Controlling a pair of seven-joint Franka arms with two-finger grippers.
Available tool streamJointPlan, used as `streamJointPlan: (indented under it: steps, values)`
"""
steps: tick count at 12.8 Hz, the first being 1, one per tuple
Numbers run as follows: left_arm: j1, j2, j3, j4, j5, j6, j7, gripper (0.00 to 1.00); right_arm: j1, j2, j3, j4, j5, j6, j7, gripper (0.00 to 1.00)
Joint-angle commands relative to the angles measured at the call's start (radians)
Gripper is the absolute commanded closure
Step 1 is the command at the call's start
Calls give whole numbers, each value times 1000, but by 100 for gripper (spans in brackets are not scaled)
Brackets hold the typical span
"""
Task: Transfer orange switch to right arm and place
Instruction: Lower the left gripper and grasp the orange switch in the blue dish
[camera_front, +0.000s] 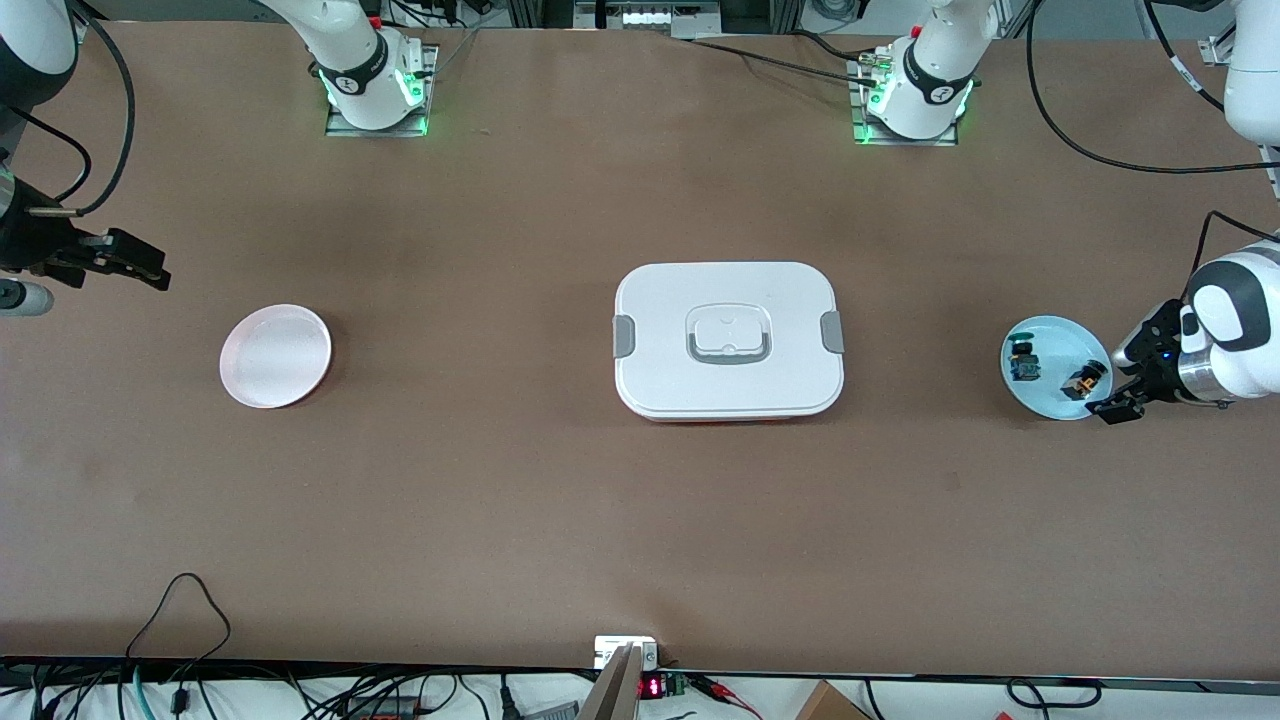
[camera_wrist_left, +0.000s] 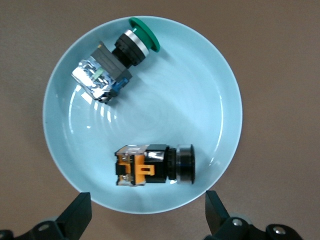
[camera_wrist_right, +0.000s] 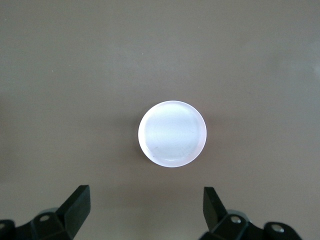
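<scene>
Front view puts my left gripper (camera_front: 1118, 398) at the right edge of the frame, low beside the light blue plate (camera_front: 1010, 372), touching nothing. Its fingers (camera_wrist_left: 75, 216) stand wide apart with nothing between them. The orange switch (camera_front: 1085, 380) lies on its side in that plate, in the part closest to my left gripper; in the left wrist view it sits in the lower half of the frame, orange end (camera_wrist_left: 135, 172) toward the picture's left, black cap toward its right. A green-capped switch (camera_wrist_left: 112, 62) lies in the same plate, well apart from it, in the upper part of that picture.

My right gripper (camera_front: 120, 262) waits at the left edge of the front frame, up in the air, fingers (camera_wrist_right: 75, 207) spread wide and empty. A white plate (camera_front: 275, 355) lies at left of centre, and a closed white box (camera_front: 728, 340) sits mid-frame on the brown table (camera_front: 640, 520).
</scene>
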Motion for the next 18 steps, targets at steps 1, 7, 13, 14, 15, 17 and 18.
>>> streamJointPlan:
  steps: [1,7,13,14,15,17,18]
  values:
    - [17,-3,-9,-15,-49,12,142,0,-4,5,1,31,5,-3,2,0]
    - [11,-43,-21,-93,-49,78,134,0,5,5,1,45,7,-13,-2,0]
    - [17,-46,-21,-138,-50,155,131,0,5,21,2,45,7,-16,-12,0]
    - [17,-43,-21,-142,-49,159,129,0,5,25,2,45,7,-17,-13,0]
    - [17,-43,-21,-142,-49,160,132,1,5,25,2,45,7,-17,-16,0]
    - [17,-41,-21,-142,-49,158,135,7,5,33,2,45,7,-17,-18,0]
    - [19,-40,-21,-142,-49,158,138,11,5,41,4,45,5,-17,-19,0]
